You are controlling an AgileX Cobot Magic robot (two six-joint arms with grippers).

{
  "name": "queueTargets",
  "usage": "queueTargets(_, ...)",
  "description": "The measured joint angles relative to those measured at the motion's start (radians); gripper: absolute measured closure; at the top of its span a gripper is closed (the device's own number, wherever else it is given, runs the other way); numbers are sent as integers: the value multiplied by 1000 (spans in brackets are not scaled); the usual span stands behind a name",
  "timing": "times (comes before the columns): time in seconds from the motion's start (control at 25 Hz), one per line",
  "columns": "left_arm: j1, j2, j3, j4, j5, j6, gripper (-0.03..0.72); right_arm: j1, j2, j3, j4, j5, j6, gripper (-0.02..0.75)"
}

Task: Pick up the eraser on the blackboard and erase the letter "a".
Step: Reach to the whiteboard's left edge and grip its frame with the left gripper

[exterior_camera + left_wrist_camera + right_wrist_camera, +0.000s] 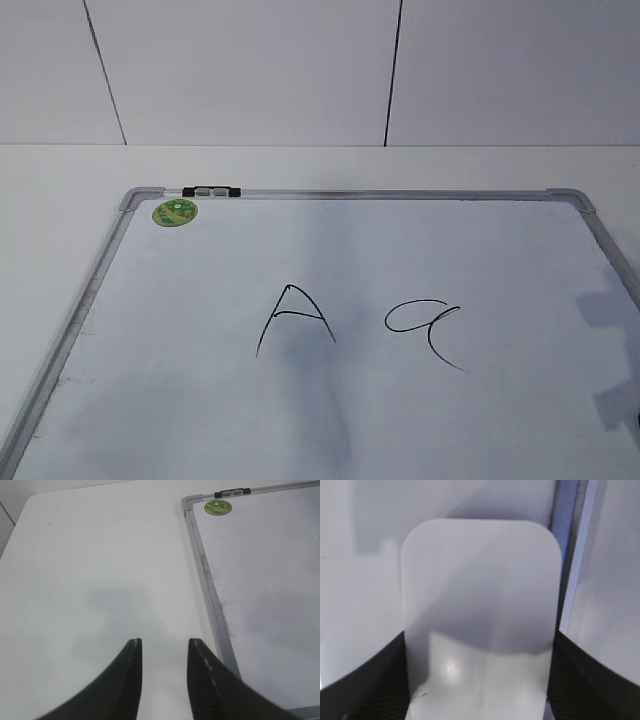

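Note:
The blackboard [400, 194] is a white dry-erase board with a silver frame, lying flat on the table. The cursive letter "a" [425, 325] is written right of centre, next to a capital "A" [293, 318]. In the right wrist view the eraser [480, 580], a flat white rounded block, sits between the two black fingers of my right gripper [479, 636], which is shut on it beside the board's frame [567, 555]. My left gripper [165, 647] is open and empty over the bare table, left of the board's frame [210, 585]. Neither gripper shows in the exterior view.
A round green sticker [175, 212] and a small black-and-white clip [211, 190] sit at the board's far left corner; both also show in the left wrist view, the sticker [218, 507] and the clip [232, 492]. Arm shadows fall on the board's right edge [610, 310].

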Motion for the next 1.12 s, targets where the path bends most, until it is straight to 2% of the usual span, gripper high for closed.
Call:
queueTargets(0.48, 0, 0, 0, 0, 0, 0, 451, 0, 0, -2, 0, 13, 2, 187)
queueTargets(0.8, 0, 0, 0, 0, 0, 0, 449, 0, 4, -115, 5, 198, 2, 187)
queueTargets(1.12, 0, 0, 0, 0, 0, 0, 449, 0, 4, -161, 27, 276, 2, 187)
